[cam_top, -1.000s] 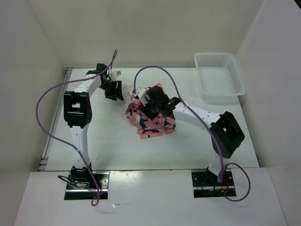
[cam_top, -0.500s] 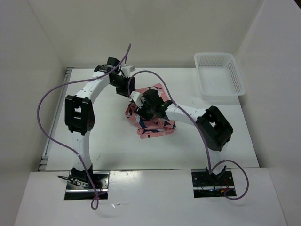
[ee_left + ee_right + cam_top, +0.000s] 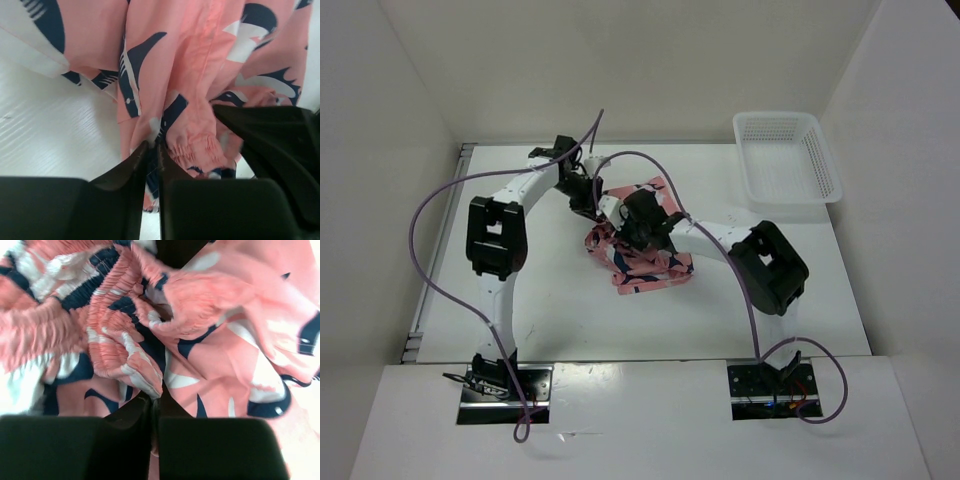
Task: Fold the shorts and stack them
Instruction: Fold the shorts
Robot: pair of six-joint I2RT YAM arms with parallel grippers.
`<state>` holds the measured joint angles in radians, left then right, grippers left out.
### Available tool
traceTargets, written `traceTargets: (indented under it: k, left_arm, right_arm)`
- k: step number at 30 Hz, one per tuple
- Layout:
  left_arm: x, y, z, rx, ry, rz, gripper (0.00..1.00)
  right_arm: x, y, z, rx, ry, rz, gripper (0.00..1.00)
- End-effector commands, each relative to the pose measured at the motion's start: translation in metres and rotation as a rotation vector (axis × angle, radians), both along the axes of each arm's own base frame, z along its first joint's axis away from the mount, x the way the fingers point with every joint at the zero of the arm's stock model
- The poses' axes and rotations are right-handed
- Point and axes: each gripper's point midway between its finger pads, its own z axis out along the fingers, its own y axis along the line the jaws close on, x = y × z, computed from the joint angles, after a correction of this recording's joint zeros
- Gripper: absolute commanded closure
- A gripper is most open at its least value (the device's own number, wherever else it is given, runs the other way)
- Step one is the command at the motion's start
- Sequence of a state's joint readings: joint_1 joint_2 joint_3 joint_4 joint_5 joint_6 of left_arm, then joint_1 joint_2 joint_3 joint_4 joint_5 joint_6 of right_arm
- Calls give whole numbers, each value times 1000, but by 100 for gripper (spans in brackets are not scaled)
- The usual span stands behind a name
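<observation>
Shorts lie crumpled, with left tool and right tool each clamped on their fabric

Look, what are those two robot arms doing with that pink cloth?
The robot is handling a pair of pink shorts lying crumpled in the middle of the table. The left end effector and the right end effector each pinch a bit of the fabric. The shorts are not folded neatly yet.
</observation>
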<state>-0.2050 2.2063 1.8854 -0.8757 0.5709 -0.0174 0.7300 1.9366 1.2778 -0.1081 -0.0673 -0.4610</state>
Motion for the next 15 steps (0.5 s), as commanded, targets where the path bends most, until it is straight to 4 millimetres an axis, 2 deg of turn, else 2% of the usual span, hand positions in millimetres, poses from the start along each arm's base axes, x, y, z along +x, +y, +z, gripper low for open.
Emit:
traceTargets:
  k: [1,2,7,9,11,14,15]
  left_arm:
    - [-6,-10,-17,-21,51,-37,84]
    - [-4,-10,-22,-20,58,-36,84]
    - [26,-9,-17,6,-50,-22,88]
    - [33,-5,-24,39,-70,-10,89]
    - [42,1,-28,55,-87,6,89]
    - [43,3,-33,68,-80,10,89]
    - [43,4,-34,77,-82,13,89]
  right_arm:
    - [5,3,59,96,-86,-8,96]
    - [-3,3,59,80,-87,16,96]
    - [-46,-2,75,72,-123,151,99]
    - [-63,-3,78,77,-139,213,99]
    - [-74,-2,72,72,-121,250,95]
    - [-95,2,55,48,-88,332,88]
    - [-98,7,57,55,-100,360,85]
